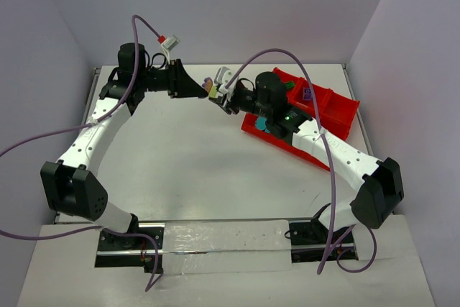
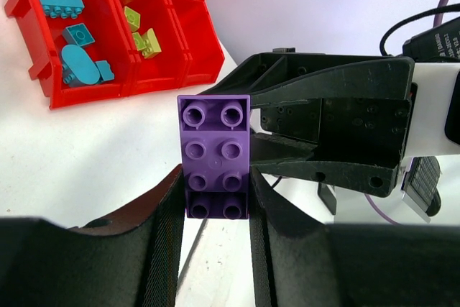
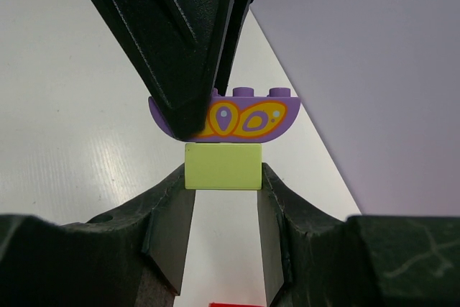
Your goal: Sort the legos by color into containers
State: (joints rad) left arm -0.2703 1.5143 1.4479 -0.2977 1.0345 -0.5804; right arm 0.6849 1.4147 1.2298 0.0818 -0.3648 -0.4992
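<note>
We have the left gripper [image 2: 214, 186] clamped on the purple brick [image 2: 214, 141] and the right gripper [image 3: 223, 175] clamped on the yellow-green brick [image 3: 223, 167] joined to it. Both are held above the worktop [image 1: 187, 163] beside the red tray [image 2: 205, 41]. Light, stiff, slick plastic: pinch flat sides, pull straight apart.

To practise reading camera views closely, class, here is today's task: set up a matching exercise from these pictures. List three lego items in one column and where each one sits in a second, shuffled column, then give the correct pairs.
Things
1. purple brick
2. yellow-green brick in mid-air
3. teal bricks

Places
A. in a compartment of the red tray
B. in the jaws of the left gripper
C. in the jaws of the right gripper

Pairs: 1-B, 2-C, 3-A
</note>
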